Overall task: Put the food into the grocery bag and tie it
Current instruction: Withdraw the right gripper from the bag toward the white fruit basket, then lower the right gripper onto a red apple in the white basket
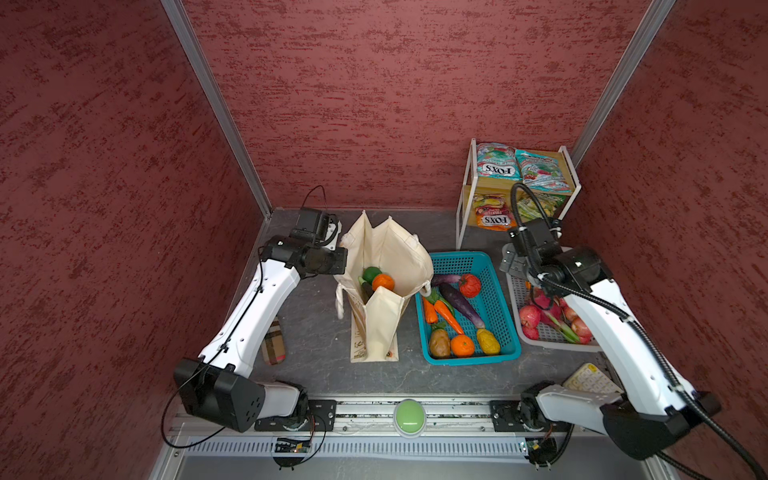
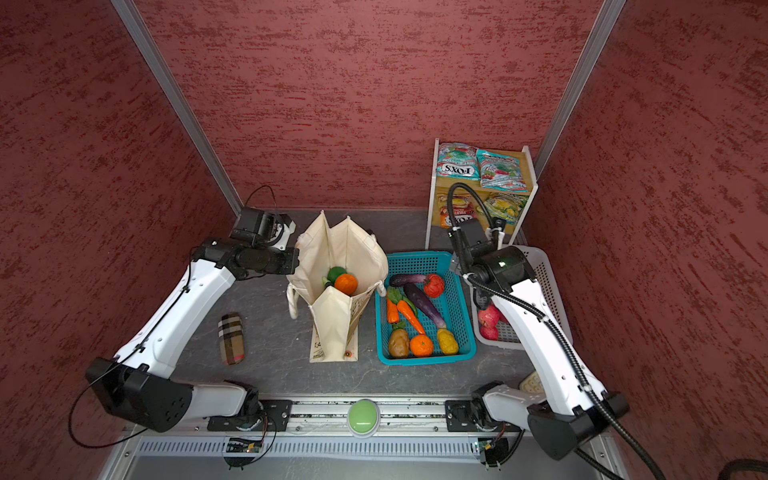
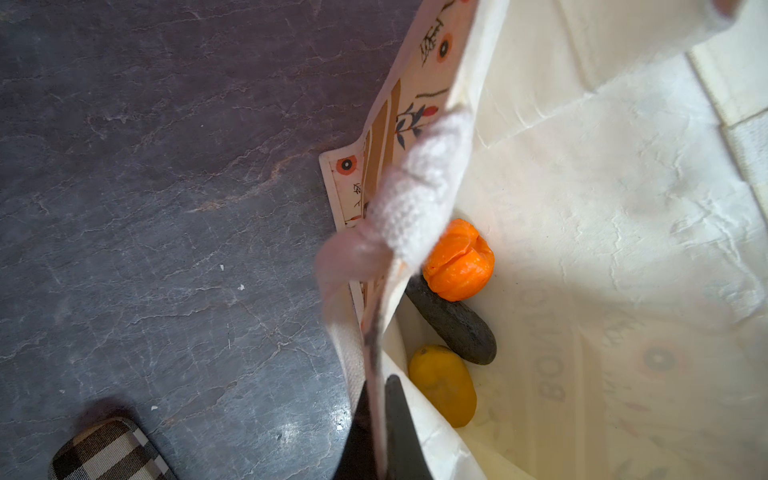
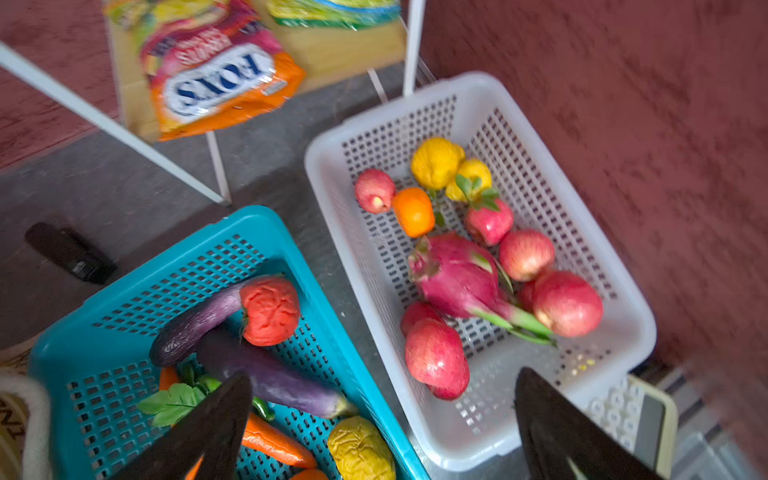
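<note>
A: Left tool?
B: Pinching rim of upright bag on worktop, orange inside.
A: Right tool?
B: Spread wide, holding nothing, above gap between teal basket and white basket with apples.

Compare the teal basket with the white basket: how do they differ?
The teal basket holds aubergines and carrots; the white basket holds apples and a dragon fruit. The teal basket stands beside the grocery bag; the white basket stands farther right, by the wall. Both are perforated plastic.
</note>
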`<state>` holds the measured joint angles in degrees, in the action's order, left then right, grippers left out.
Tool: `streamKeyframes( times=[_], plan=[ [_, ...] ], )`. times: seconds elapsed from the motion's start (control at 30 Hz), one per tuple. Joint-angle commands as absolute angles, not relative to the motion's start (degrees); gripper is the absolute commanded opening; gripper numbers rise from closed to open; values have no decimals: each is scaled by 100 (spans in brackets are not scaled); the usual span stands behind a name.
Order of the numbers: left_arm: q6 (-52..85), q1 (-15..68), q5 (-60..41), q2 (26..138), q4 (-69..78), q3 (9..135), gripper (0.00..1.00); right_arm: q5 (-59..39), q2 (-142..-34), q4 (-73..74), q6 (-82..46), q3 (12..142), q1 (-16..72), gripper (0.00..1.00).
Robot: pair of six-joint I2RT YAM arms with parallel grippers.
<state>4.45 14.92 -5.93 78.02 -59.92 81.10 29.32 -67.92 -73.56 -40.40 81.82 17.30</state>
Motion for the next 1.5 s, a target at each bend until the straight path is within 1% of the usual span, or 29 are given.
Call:
streamKeyframes(
  times=[0.0, 0.13, 0.23, 0.43, 0.67, 0.87, 1.23, 1.47],
  plan=[
    [394, 1529, -607, 7874, -5972, 8161, 0, 2069, -6735, -6872, -4337, 7730, 1035, 99],
    [404, 1538, -658, 7835, -5954, 8089, 0, 1486, -6732, -6570, -4279, 7403, 253, 99],
    [384, 1538, -633, 7780, -5941, 8013, 0, 1059, -6735, -6396, -4404, 7103, -164, 99],
    [361, 1538, -679, 7692, -5909, 7900, 0, 380, -6525, -6019, -4827, 6423, -632, 98],
    [365, 1556, -669, 7674, -5915, 7926, 0, 118, -6412, -6035, -5276, 5864, -797, 97],
    [378, 1565, -636, 7567, -5908, 7866, 0, -127, -6434, -5909, -5527, 5436, -835, 95],
    [383, 1573, -683, 7528, -5892, 7831, 0, 220, -6484, -5721, -5633, 5303, -895, 90],
    [384, 1597, -690, 7541, -5887, 7822, 0, 205, -6612, -5554, -5586, 5244, -945, 89]
  ],
)
